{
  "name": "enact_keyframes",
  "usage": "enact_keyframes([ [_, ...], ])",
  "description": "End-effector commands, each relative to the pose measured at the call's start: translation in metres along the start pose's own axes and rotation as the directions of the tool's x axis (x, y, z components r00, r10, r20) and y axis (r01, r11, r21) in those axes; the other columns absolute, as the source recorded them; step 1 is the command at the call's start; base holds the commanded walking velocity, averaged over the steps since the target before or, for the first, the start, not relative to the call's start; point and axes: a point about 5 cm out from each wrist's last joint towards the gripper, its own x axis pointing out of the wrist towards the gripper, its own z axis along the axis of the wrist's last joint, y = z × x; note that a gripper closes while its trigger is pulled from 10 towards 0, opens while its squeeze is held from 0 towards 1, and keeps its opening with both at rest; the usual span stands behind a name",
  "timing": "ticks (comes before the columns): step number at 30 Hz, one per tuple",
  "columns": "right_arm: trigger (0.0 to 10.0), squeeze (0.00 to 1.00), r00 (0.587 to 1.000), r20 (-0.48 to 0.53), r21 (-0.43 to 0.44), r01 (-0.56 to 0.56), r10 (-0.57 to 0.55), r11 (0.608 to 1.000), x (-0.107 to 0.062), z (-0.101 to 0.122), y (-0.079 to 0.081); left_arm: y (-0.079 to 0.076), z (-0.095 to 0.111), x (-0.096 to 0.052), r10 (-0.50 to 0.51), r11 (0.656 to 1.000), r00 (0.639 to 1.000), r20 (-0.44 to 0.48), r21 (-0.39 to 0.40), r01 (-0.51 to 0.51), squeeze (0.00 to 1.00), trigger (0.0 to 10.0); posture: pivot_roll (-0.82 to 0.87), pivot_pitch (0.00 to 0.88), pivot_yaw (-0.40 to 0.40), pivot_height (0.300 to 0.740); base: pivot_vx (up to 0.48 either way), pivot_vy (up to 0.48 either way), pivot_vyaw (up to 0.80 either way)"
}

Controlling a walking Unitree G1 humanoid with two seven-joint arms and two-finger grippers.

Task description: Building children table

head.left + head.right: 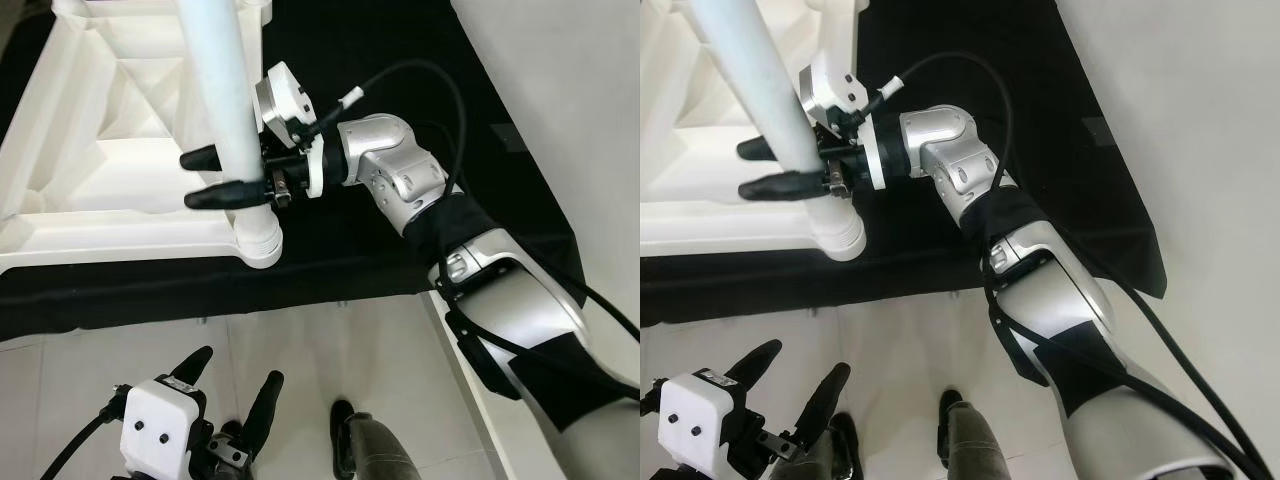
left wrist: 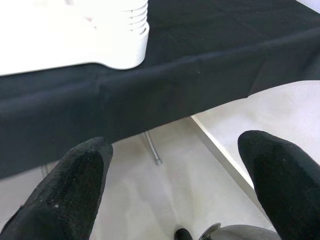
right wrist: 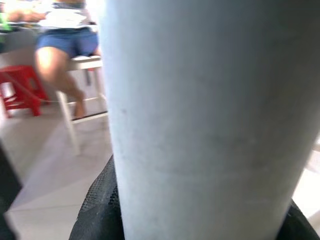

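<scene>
A white plastic children's table (image 1: pixel 110 170) lies upside down on a black-covered surface (image 1: pixel 400 60). A white round table leg (image 1: pixel 225 110) stands in the ribbed corner socket (image 1: pixel 262 240) nearest me. My right gripper (image 1: pixel 190 180) is shut on that leg just above the socket, one black finger on each side; in the right wrist view the leg (image 3: pixel 210 110) sits close between the fingers. My left gripper (image 1: pixel 240 366) hangs over the floor, open and holding nothing, in front of the surface's front edge. The left wrist view looks past its fingers (image 2: pixel 65 190) at the socket (image 2: pixel 125 35).
The black cloth hangs over the front edge of the surface (image 2: pixel 150 100). Pale tiled floor (image 1: pixel 330 350) lies below, with my own leg and foot (image 1: pixel 370 450). A white panel (image 1: pixel 560 80) runs along the right. A person sits on a chair (image 3: pixel 65 35) beside a red stool (image 3: pixel 17 85).
</scene>
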Motion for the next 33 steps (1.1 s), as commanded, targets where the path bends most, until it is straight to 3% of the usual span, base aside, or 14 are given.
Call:
enact_keyframes([
  [1, 10.0, 0.0, 0.941, -0.249, 0.156, 0.27, -0.227, 0.95, -0.036, -0.062, -0.004, 0.001, -0.006, 0.0, 0.001, 1.0, 1.0, -0.029, -0.01, -0.002, 0.0, 10.0, 0.01, 0.412, -0.079, 0.74, 0.0, 0.0, 0.0],
  [4, 10.0, 0.0, 0.921, -0.262, 0.171, 0.339, -0.289, 0.925, -0.044, -0.066, -0.006, 0.001, -0.007, 0.0, 0.002, 1.0, 1.0, -0.028, -0.01, -0.002, 0.0, 10.0, 0.01, 0.411, -0.078, 0.74, 0.0, 0.0, 0.0],
  [5, 10.0, 0.0, 0.882, -0.276, 0.184, 0.438, -0.381, 0.88, -0.053, -0.075, -0.004, 0.002, -0.008, 0.001, 0.005, 1.0, 1.0, -0.027, -0.009, -0.005, 0.0, 10.0, -0.01, 0.401, -0.08, 0.74, 0.0, 0.0, 0.0],
  [7, 10.0, 0.0, 0.882, -0.276, 0.184, 0.438, -0.381, 0.88, -0.053, -0.075, -0.004, 0.002, -0.008, 0.001, 0.005, 1.0, 1.0, -0.027, -0.009, -0.005, 0.0, 10.0, -0.01, 0.401, -0.08, 0.74, 0.0, 0.0, 0.0],
  [8, 10.0, 0.0, 0.834, -0.282, 0.215, 0.537, -0.474, 0.816, -0.06, -0.084, 0.003, 0.004, -0.008, 0.001, 0.007, 1.0, 1.0, -0.026, -0.008, -0.007, 0.0, 10.0, -0.01, 0.397, -0.082, 0.74, 0.0, 0.0, 0.0],
  [10, 10.0, 0.0, 0.697, -0.28, 0.221, 0.716, -0.66, 0.663, -0.062, -0.1, 0.03, 0.007, -0.01, 0.002, 0.011, 1.0, 1.0, -0.025, -0.004, -0.011, 0.0, 10.0, -0.01, 0.386, -0.076, 0.74, 0.0, 0.0, 0.0],
  [11, 10.0, 0.0, 0.648, -0.275, 0.226, 0.762, -0.71, 0.607, -0.062, -0.102, 0.04, 0.008, -0.01, 0.002, 0.012, 1.0, 1.0, -0.025, -0.003, -0.012, 0.0, 10.0, -0.01, 0.386, -0.076, 0.74, 0.0, 0.0, 0.0],
  [12, 10.0, 0.0, 0.648, -0.275, 0.226, 0.762, -0.71, 0.607, -0.062, -0.102, 0.04, 0.008, -0.01, 0.002, 0.012, 1.0, 1.0, -0.025, -0.003, -0.012, 0.0, 10.0, -0.01, 0.386, -0.076, 0.74, 0.0, 0.0, 0.0],
  [13, 10.0, 0.0, 0.618, -0.263, 0.214, 0.786, -0.741, 0.58, -0.057, -0.104, 0.053, 0.009, -0.01, 0.003, 0.013, 1.0, 1.0, -0.025, -0.001, -0.013, 0.0, 10.0, -0.01, 0.379, -0.071, 0.74, 0.0, 0.0, 0.0],
  [18, 10.0, 0.0, 0.603, -0.25, 0.228, 0.797, -0.757, 0.559, -0.035, -0.107, 0.074, 0.012, -0.012, 0.006, 0.016, 1.0, 1.0, -0.023, 0.006, -0.015, 0.0, 10.0, -0.01, 0.368, -0.063, 0.74, 0.0, 0.0, 0.0],
  [24, 10.0, 0.0, 0.576, -0.261, 0.186, 0.817, -0.775, 0.545, -0.027, -0.101, 0.061, 0.015, -0.013, 0.01, 0.021, 1.0, 1.0, -0.018, 0.016, -0.02, 0.0, 10.0, 0.0, 0.355, -0.066, 0.74, 0.0, 0.0, 0.0],
  [27, 10.0, 0.0, 0.547, -0.262, 0.178, 0.837, -0.795, 0.517, -0.026, -0.093, 0.059, 0.017, -0.014, 0.011, 0.027, 0.999, 1.0, -0.011, 0.022, -0.027, 0.0, 10.0, 0.0, 0.348, -0.071, 0.74, 0.0, 0.0, 0.0],
  [33, 10.0, 0.0, 0.526, -0.272, 0.172, 0.85, -0.806, 0.497, -0.025, -0.09, 0.06, 0.02, -0.014, 0.014, 0.034, 0.999, 0.999, -0.003, 0.029, -0.034, 0.0, 10.0, -0.01, 0.34, -0.077, 0.74, 0.0, 0.0, 0.0],
])
